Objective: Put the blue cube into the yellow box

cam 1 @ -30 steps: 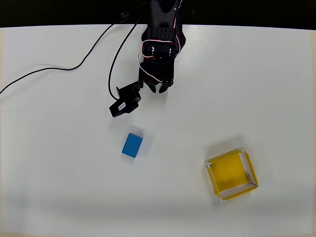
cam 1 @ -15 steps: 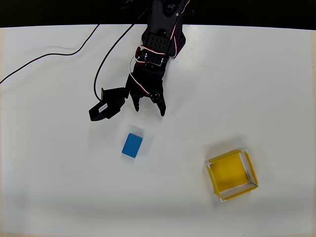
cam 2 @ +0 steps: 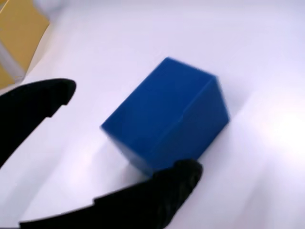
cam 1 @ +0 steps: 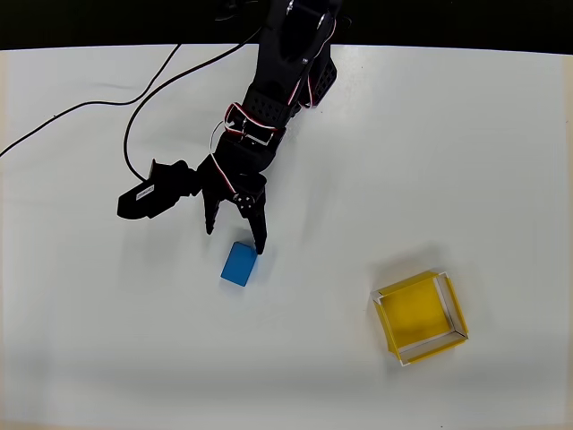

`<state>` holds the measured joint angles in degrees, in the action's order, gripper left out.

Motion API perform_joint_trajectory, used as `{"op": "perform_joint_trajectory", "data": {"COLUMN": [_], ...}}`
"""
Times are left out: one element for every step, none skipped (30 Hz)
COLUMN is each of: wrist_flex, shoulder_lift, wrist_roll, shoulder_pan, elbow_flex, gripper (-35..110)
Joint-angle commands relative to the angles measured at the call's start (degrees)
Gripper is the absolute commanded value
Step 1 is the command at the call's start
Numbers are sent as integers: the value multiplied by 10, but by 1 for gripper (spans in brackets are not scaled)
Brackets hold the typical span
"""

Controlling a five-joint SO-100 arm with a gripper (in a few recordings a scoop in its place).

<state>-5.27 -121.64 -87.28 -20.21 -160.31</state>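
The blue cube (cam 1: 239, 264) lies on the white table left of centre; in the wrist view the blue cube (cam 2: 167, 114) is large and close. My black gripper (cam 1: 236, 237) is open just above the cube's upper edge, one fingertip at its top right corner. In the wrist view the gripper (cam 2: 131, 131) has one finger at the left and the other below the cube, which is just beyond the tips, not held. The yellow box (cam 1: 420, 317) stands apart at the lower right, and a corner of the yellow box (cam 2: 16, 38) shows at the top left of the wrist view.
A black cable (cam 1: 89, 112) trails across the table's upper left from the arm. The wrist camera housing (cam 1: 148, 197) sticks out to the left of the gripper. The table's far edge (cam 1: 448, 49) runs along the top.
The arm has reached down and to the left, from near the table's top centre to the blue cube. The jaws have opened wider. Cube and box have not moved.
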Motion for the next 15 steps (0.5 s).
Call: {"op": "perform_joint_trajectory", "data": {"wrist_flex": [-50,-62,-71,-76,-77,-82,-85,-86,-87,-87,-87,-87,-83,-77,-69], "shoulder_lift": [39,54,68,81,94,106,119,130,142,154,165,177,188,200,209], "wrist_roll": [10,11,13,15,16,18,20,22,24,23,23,25,26,28,30], "shoulder_pan": [-11,-11,-10,-8,-5,-3,0,3,5,7,10,11,12,13,15], "elbow_flex": [101,108,116,123,131,137,144,150,156,162,166,172,178,185,193], "gripper": [46,46,46,46,46,46,46,46,46,46,46,46,46,46,46]}}
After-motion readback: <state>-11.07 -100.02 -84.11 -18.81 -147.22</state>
